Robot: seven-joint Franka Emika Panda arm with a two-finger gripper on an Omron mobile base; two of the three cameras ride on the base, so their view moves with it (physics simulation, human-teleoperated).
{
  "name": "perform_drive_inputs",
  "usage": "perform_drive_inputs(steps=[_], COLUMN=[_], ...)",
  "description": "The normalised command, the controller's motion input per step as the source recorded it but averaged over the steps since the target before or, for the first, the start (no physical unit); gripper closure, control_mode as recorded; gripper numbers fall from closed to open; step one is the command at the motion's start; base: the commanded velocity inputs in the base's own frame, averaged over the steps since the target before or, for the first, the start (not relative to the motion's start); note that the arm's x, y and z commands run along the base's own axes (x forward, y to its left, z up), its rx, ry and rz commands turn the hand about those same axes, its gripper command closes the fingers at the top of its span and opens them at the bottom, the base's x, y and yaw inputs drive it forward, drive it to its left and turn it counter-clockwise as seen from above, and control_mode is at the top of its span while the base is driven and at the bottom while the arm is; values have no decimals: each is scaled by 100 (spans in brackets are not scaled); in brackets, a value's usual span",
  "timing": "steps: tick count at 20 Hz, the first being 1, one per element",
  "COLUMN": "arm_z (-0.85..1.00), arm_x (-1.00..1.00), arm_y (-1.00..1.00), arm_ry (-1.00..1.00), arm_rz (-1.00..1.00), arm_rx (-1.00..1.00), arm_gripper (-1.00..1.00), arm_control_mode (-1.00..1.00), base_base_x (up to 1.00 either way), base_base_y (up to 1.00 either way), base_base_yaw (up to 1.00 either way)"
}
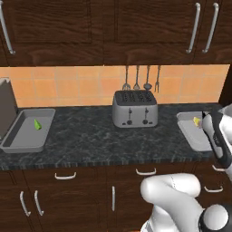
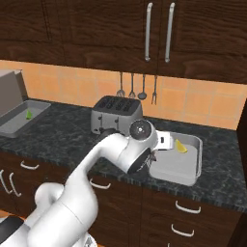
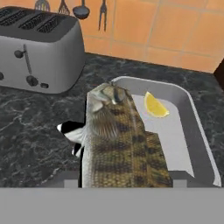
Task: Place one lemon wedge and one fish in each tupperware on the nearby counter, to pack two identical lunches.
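Right tupperware (image 3: 199, 144), hand view: its floor lies open from centre toward 3 o'clock. A lemon wedge (image 3: 155, 106) takes the far end near 12 o'clock; a fish (image 3: 120, 144) overhangs the rim toward 9 o'clock and is held in the gripper.

Counter (image 1: 90, 131), left base view: a toaster (image 1: 134, 108) stands at the back at 12 o'clock, leaving a bare strip of stone in front of it, from 9 to 3 o'clock. The left tupperware (image 1: 22, 140) at 9 o'clock has free floor apart from a green wedge (image 1: 37, 124). Hanging utensils (image 1: 141, 78) crowd the wall above the toaster.
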Motion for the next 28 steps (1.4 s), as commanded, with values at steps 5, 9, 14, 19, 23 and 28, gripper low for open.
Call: perform_drive_inputs(steps=[5,9,14,19,23,28], arm_z=[-64,-46,-51,-55,-32,-29], arm_x=[76,46,57,49,12,33], arm_y=[-65,-44,-1,-20,-67,-34], arm_ry=[25,7,0,2,2,0], arm_rz=[29,37,18,6,6,5], arm_rx=[0,0,-2,-2,0,0], arm_gripper=[100,100,100,100,100,100], arm_control_mode=[-100,-100,-100,-100,-100,-100], base_base_x=[0,0,0,0,0,0], base_base_y=[0,0,0,0,0,0], base_base_yaw=[0,0,0,0,0,0])
